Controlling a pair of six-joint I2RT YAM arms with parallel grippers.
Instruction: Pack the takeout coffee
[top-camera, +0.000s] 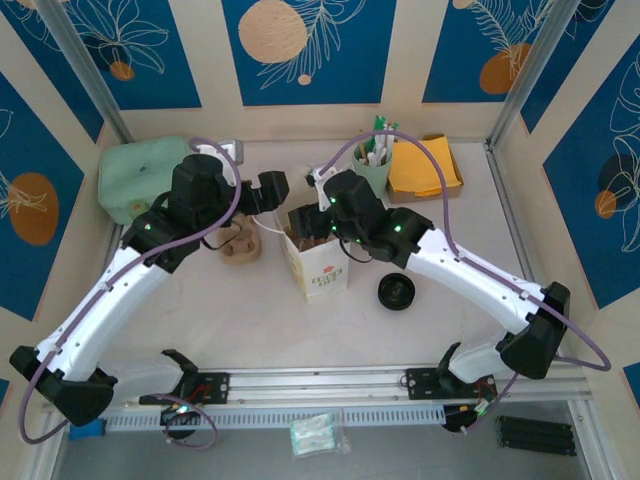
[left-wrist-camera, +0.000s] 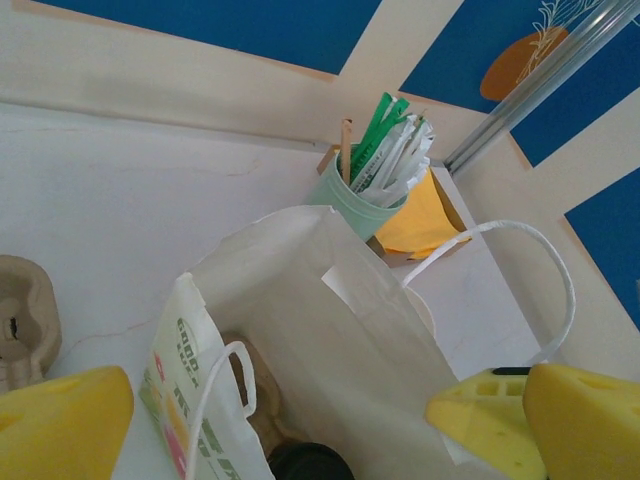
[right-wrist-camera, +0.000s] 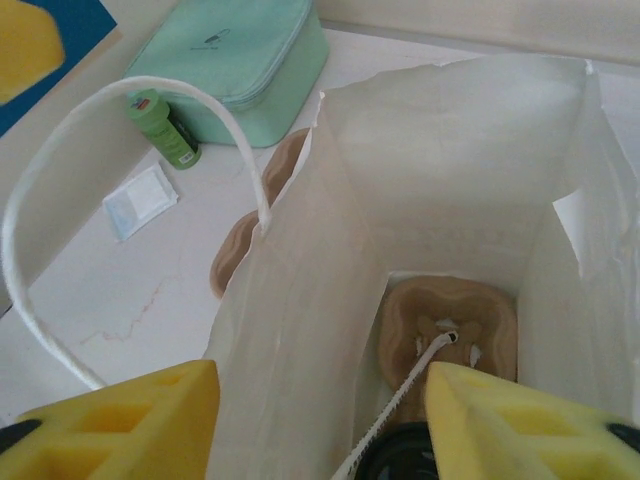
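Lying inside the paper bag (right-wrist-camera: 450, 160), a dark round shape (right-wrist-camera: 400, 458) is cropped.

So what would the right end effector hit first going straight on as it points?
Probably the side wall of the white paper bag, which stands between the fingers of the right end effector; deeper lies the brown pulp tray, though depth is unclear.

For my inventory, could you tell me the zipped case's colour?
The zipped case is mint green, clearest in the right wrist view.
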